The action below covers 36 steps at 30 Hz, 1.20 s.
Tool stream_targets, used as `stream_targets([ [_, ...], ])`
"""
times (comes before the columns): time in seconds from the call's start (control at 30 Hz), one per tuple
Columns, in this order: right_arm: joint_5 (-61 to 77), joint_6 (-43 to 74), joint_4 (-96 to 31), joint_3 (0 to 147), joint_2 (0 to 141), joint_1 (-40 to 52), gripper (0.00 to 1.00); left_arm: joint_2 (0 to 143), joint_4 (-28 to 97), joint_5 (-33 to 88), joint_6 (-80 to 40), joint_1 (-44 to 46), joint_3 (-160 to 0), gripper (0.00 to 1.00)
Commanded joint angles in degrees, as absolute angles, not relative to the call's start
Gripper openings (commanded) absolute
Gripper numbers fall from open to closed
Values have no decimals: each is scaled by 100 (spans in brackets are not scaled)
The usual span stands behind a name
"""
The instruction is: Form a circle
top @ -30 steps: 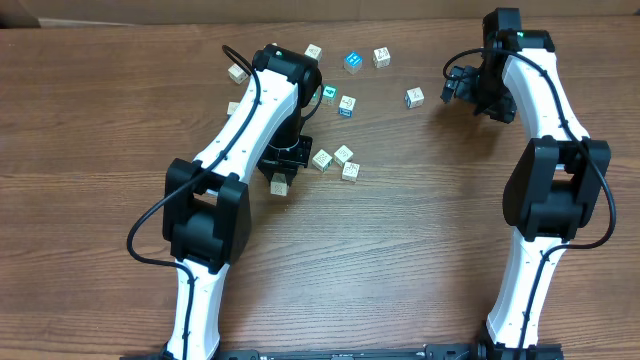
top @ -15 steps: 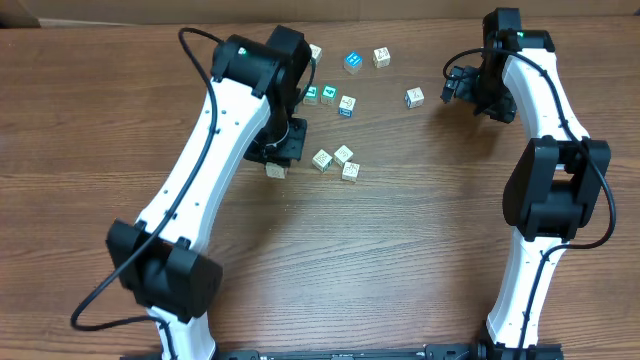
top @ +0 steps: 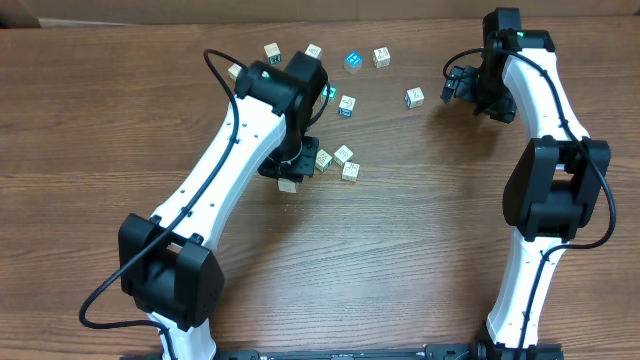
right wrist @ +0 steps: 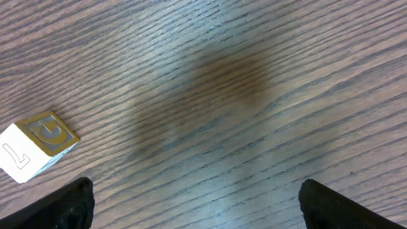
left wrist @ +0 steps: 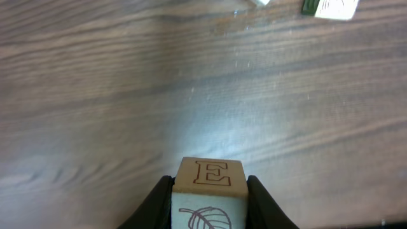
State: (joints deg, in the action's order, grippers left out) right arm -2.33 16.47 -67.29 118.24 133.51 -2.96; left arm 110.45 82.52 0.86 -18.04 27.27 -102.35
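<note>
The left gripper (left wrist: 209,202) is closed narrow on the E cube (left wrist: 210,173), one finger on each side face and the leaf face up. Held by its sides, the cube can be set down flat and released without tipping.

In the overhead view the cube hangs well above the table (top: 400,260), just beside a cluster (top: 339,161) of three cubes near the middle. I take that cluster to be the start of the circle, since no ring is formed yet. The other cubes (top: 347,104) lie scattered toward the far edge, apart from one another, so most of the work looks to be ahead.

The right gripper (right wrist: 196,194) stands wide and holds nothing. It sits off at the far right, likely so as not to cross the left arm.

The left wrist view shows the grip itself, the E and a leaf drawing on the near face, all of which the arm hides from overhead. It does not show the cluster, and I cannot tell from it whether the cube touches the table. Only the overhead view gives the whole layout. The right wrist view shows a G cube (right wrist: 39,145) lying on the table just ahead of the open fingers and to one side, not between them.
</note>
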Motion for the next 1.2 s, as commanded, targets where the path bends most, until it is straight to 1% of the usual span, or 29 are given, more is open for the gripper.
stream_targets([
  [0.0,-246,1673,-6716,11948,13211,-303,100,10954,7848,150,-1940,2915,-9754,6],
  [0.17,-246,1673,-6716,11948,13211,-303,100,10954,6960,145,-1977,3212,-9074,7],
  [0.4,-246,1673,-6716,11948,13211,-303,100,10954,6274,-106,-2106,3457,-8635,5],
  [1.17,-246,1673,-6716,11948,13211,-303,100,11021,6080,49,-2104,3503,-8628,4],
])
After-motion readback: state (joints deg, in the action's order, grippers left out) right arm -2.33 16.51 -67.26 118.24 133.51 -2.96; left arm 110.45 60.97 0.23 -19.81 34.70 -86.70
